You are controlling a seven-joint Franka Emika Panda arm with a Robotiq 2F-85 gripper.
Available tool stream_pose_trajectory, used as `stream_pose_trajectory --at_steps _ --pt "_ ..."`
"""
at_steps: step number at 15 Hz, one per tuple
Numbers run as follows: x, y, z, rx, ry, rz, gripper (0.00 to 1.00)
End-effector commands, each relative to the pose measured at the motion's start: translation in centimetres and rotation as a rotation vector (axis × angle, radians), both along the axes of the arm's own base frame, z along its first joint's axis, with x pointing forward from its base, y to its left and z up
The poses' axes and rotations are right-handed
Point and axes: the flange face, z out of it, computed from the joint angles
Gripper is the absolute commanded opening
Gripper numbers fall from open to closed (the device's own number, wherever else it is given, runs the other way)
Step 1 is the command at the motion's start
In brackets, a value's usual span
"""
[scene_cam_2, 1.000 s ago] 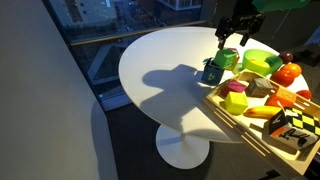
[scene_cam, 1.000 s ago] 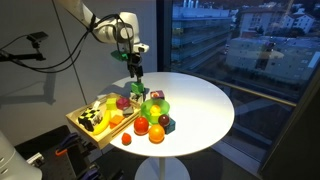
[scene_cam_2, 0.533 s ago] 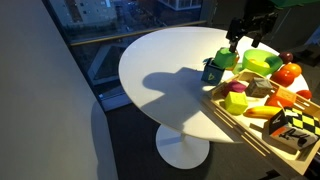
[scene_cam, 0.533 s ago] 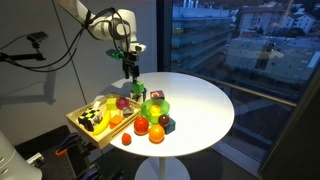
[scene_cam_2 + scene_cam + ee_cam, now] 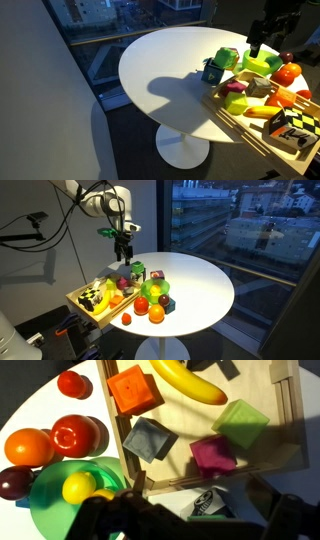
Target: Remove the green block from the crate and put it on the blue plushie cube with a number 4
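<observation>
Exterior view: blue plushie cube on table edge-side; green block seated on top, placement apparently done; gripper hovering above crate, jaws spread, empty, clear to avoid toppling stack.

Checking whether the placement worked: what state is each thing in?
green block, resting on top of the blue plushie cube
blue plushie cube, on the table beside the crate
gripper, open, empty, above the crate
crate, holding a banana
</observation>
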Motion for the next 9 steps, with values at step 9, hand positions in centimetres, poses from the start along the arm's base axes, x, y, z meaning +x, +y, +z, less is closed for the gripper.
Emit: stream_pose_trajectory --at_steps 9 --pt "-7.8 -4.3 6.2 0.016 -0.019 0.085 1.0"
